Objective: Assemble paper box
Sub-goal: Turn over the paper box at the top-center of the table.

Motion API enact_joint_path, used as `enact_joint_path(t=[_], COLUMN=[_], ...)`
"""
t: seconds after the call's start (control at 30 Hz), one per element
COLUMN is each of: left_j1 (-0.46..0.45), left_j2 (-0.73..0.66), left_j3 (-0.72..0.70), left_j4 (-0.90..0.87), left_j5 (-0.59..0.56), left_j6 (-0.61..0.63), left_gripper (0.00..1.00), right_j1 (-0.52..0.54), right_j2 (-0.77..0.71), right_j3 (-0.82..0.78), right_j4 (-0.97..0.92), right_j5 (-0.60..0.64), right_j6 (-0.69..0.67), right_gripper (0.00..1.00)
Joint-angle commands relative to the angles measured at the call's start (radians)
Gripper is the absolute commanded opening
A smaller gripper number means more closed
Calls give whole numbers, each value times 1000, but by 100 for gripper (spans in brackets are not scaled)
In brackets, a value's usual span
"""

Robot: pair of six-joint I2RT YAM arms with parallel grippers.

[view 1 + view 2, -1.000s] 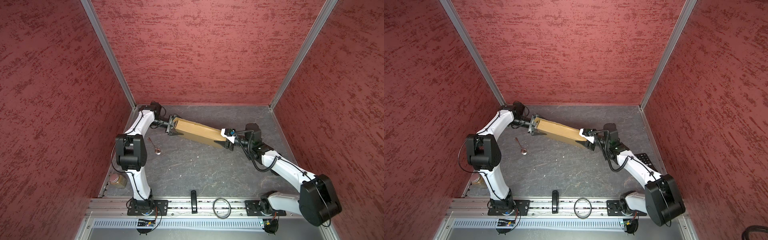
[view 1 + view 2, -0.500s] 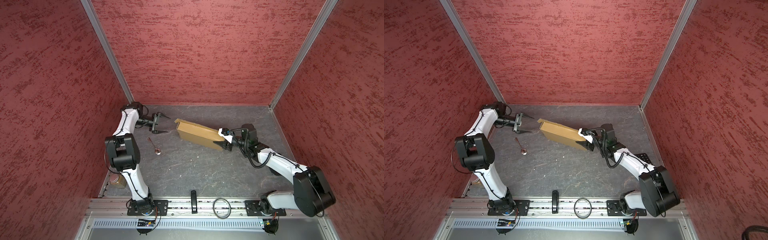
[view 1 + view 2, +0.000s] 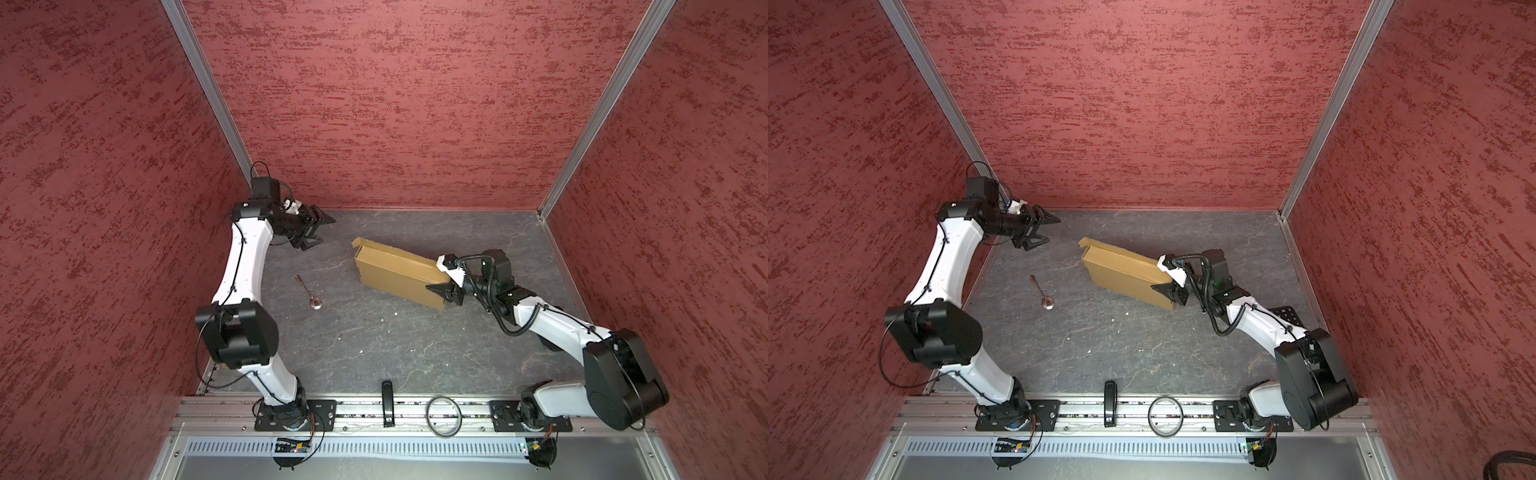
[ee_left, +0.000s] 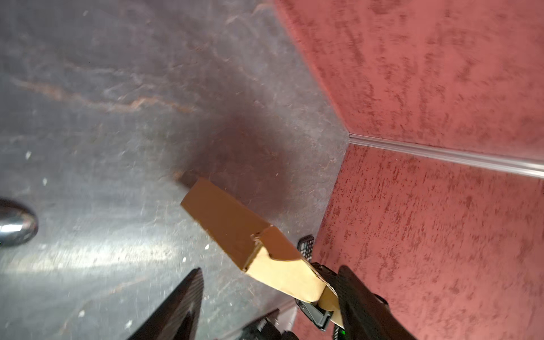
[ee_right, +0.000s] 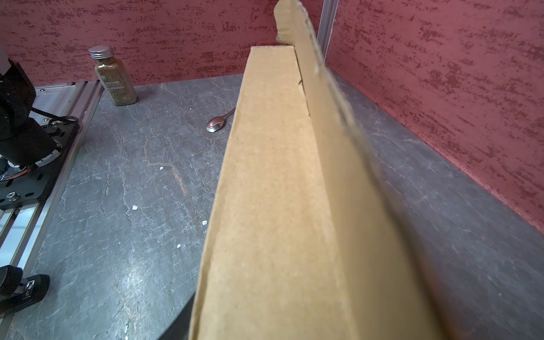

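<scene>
The paper box (image 3: 397, 270) (image 3: 1125, 272) is a folded tan cardboard mailer, turned on its long edge in the middle of the grey table, with a small flap (image 3: 358, 242) sticking out at its left end. My right gripper (image 3: 441, 277) (image 3: 1163, 276) is shut on its right end, one finger on each face. In the right wrist view the box (image 5: 279, 206) fills the frame and hides the jaws. My left gripper (image 3: 327, 230) (image 3: 1052, 230) stands open and empty near the far-left corner, well clear of the box. The left wrist view shows the box (image 4: 229, 226) ahead, above its shadow.
A metal spoon (image 3: 309, 293) (image 5: 216, 123) lies on the table left of the box. A spice bottle (image 5: 113, 76) stands by the left wall. On the front rail sit a black clip-like tool (image 3: 386, 403) and a ring (image 3: 444, 415). Red walls close three sides.
My left gripper let go of the box's left end and drew back toward the far-left corner. The right gripper kept its hold and lowered the box slightly.
</scene>
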State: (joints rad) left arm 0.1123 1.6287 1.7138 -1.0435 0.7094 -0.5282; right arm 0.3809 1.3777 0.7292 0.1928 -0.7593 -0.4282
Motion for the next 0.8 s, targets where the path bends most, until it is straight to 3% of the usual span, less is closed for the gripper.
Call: enact_joint_path(t=[0.0,0.1,0.37,0.77], left_j1=[-9,-46,-189,-225], left_j2=[-115,-176,-190,-250], left_j3=[-140,-281,-391,-506], left_j4=[293,417,421,620], left_j5=[50,102,-38,-167], left_j6=[123,168,368,419], left_gripper=[69,68,68,73], right_j1=[6,8,9,8], right_j2=[-36,-33,-43,-55], right_j3=[-17,-10,-12,-27], right_j4=[7,-11,-46,-44], right_j5=[-28,-35,-37,-31], right_j6=[22,37,30,31], right_gripper=[36,36,37,37])
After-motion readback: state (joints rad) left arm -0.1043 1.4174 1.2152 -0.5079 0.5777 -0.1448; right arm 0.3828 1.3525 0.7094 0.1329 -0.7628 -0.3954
